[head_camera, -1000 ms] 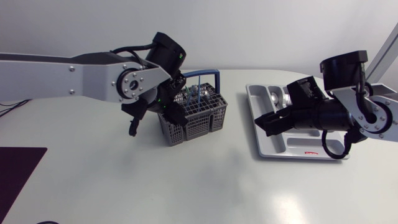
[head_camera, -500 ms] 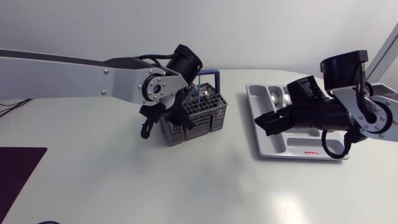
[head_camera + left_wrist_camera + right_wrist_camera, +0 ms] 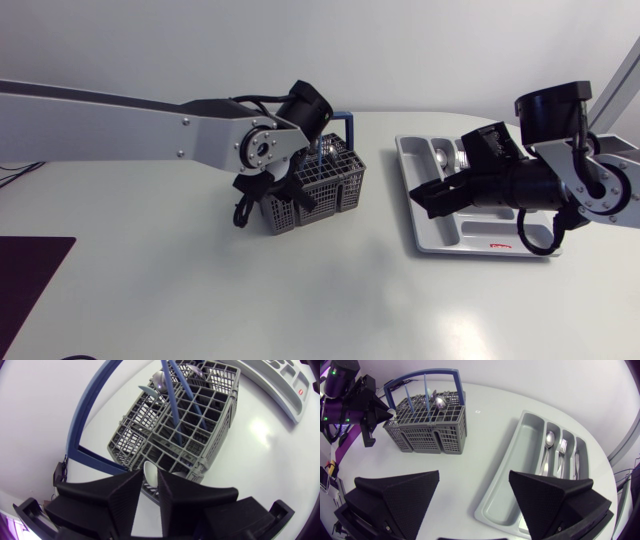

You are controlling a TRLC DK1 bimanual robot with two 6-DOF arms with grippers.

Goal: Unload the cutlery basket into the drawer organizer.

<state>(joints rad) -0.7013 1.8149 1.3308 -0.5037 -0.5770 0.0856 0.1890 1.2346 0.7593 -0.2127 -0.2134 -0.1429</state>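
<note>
The grey cutlery basket (image 3: 325, 180) with a blue handle (image 3: 338, 118) stands at the table's middle. It holds blue-handled utensils (image 3: 175, 405) and a spoon (image 3: 159, 380) at its far end. My left gripper (image 3: 283, 193) reaches down into the basket's near-left corner. In the left wrist view its fingers (image 3: 125, 497) are still partly open at the pale bowl of a spoon (image 3: 150, 474). My right gripper (image 3: 474, 477) hangs open and empty over the left part of the grey drawer organizer (image 3: 512, 485).
The organizer (image 3: 428, 240) lies at the right. Its narrow slots hold a spoon (image 3: 549, 440), a fork (image 3: 563, 447) and a knife (image 3: 576, 460). A dark mat (image 3: 25, 275) covers the near-left corner.
My left arm has moved right and down into the basket, and its fingers have closed in on the spoon. The right arm has not moved.
</note>
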